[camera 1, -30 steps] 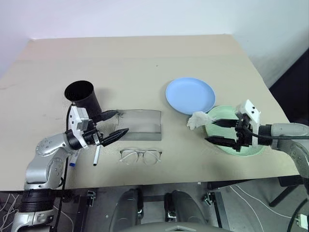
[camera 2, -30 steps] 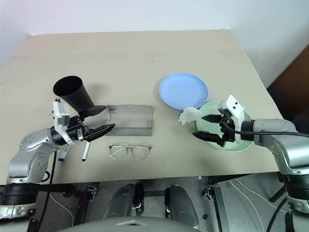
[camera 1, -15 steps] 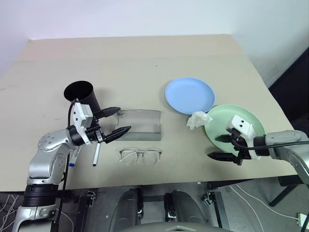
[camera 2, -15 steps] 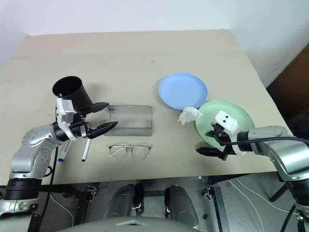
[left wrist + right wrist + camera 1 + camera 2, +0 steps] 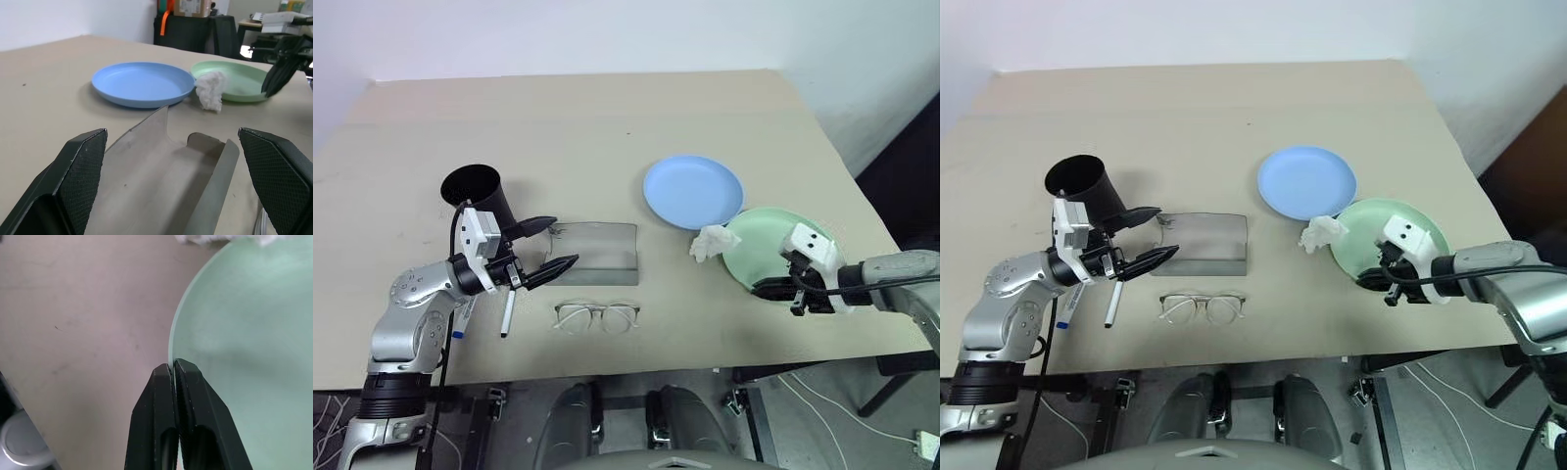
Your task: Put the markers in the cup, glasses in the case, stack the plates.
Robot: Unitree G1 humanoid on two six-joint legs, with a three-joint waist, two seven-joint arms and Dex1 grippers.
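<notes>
My right gripper (image 5: 173, 366) is closed on the thin near rim of the round pale mint green plate (image 5: 771, 245), a shallow smooth plastic dish near the right front edge of the beige matte table (image 5: 578, 127). In the right wrist view the two black fingers (image 5: 155, 391) are pressed together with the plate's edge pinched at their tips. My right arm comes in from the right, and the gripper points down and to the left.

A small crumpled white tissue (image 5: 713, 241) lies against the left side of this plate. The round light blue plate (image 5: 693, 192) sits just behind it, and their rims overlap or touch.

My left gripper (image 5: 546, 247) stands wide open and holds nothing. It is level and points to the right over the left end of the grey oblong matte glasses case (image 5: 597, 253), which lies open. The left wrist view shows the case's curved inner wall.

The black tapered plastic cup (image 5: 478, 198) stands behind my left wrist. A slim white marker (image 5: 507, 315) with dark tip lies near the front edge. The eyeglasses with thin clear frame (image 5: 597, 315) lie in front of the case.
</notes>
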